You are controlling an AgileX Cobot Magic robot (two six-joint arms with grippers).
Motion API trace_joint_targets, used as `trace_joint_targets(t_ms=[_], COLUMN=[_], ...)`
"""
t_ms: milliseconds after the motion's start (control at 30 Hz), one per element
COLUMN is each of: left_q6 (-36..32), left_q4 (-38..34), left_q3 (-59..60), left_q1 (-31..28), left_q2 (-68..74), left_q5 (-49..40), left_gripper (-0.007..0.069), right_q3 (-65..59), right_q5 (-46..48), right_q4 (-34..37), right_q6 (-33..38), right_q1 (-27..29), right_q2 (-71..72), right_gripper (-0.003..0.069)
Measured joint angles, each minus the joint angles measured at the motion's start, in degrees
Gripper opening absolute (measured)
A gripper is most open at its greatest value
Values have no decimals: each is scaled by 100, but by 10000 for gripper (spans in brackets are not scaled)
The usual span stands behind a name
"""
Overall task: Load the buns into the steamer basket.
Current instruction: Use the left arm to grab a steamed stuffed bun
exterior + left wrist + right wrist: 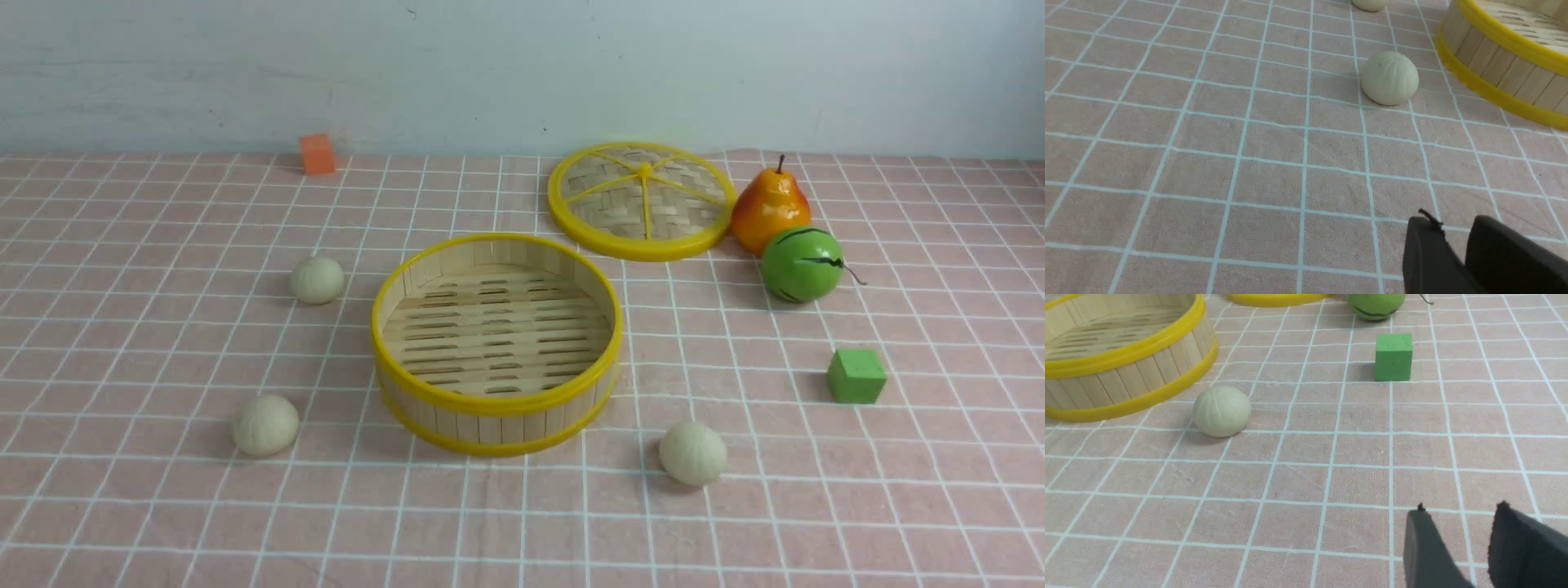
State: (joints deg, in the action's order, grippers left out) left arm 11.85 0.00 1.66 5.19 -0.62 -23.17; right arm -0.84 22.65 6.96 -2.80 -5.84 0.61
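While the left tool stands parted and empty, two cream buns lie left of one round, slatted bamboo steamer basket with two yellow rims, centred on the worktop; one ridged bun lies to its right. The right tool gapes, empty.
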Motion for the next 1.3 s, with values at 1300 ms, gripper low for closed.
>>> trace_joint_targets(t_ms=[1300], left_q6=[0], left_q4=[59], left_q3=[0], left_q1=[0], left_q2=[0], left_q5=[57], left_gripper=[192], right_q3=[0], right_q5=[-38], right_q4=[-592], right_q6=[0], right_q1=[0], right_q2=[0], right_gripper=[239])
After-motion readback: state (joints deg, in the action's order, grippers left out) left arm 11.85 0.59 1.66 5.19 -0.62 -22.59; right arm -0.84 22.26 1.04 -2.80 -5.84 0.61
